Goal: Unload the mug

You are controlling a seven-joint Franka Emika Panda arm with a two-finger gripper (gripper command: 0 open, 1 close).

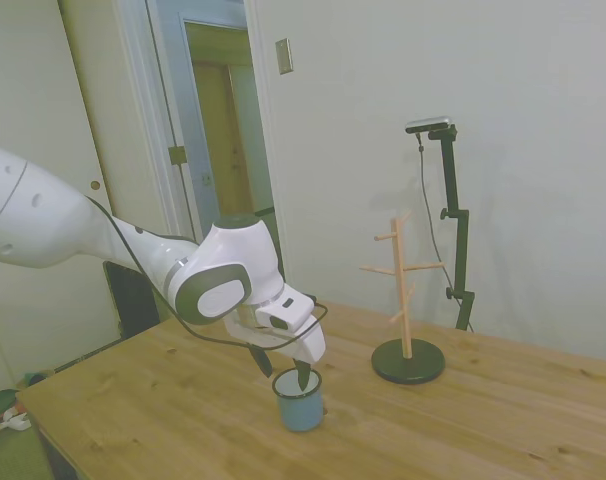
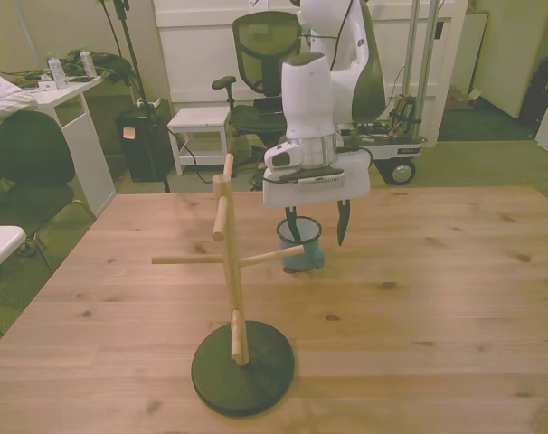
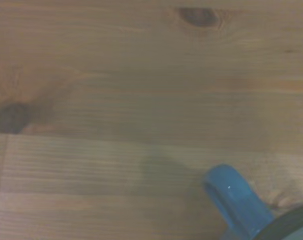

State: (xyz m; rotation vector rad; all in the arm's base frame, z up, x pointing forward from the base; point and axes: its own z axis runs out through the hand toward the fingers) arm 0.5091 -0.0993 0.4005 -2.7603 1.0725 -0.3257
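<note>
The mug [image 1: 299, 399] stands upright on the table [image 1: 503, 420], well apart from the wooden mug tree [image 1: 406, 300], and the gripper [image 1: 280, 366] hangs over its rim with fingers spread, so the release seems done and next it should lift straight away.

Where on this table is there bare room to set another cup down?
Bare wood runs along the front view's right, from the gripper out to the table edge, and also along the front view's left edge. The middle is crowded: the mug stands under the gripper, with the wooden mug tree just before it.
</note>
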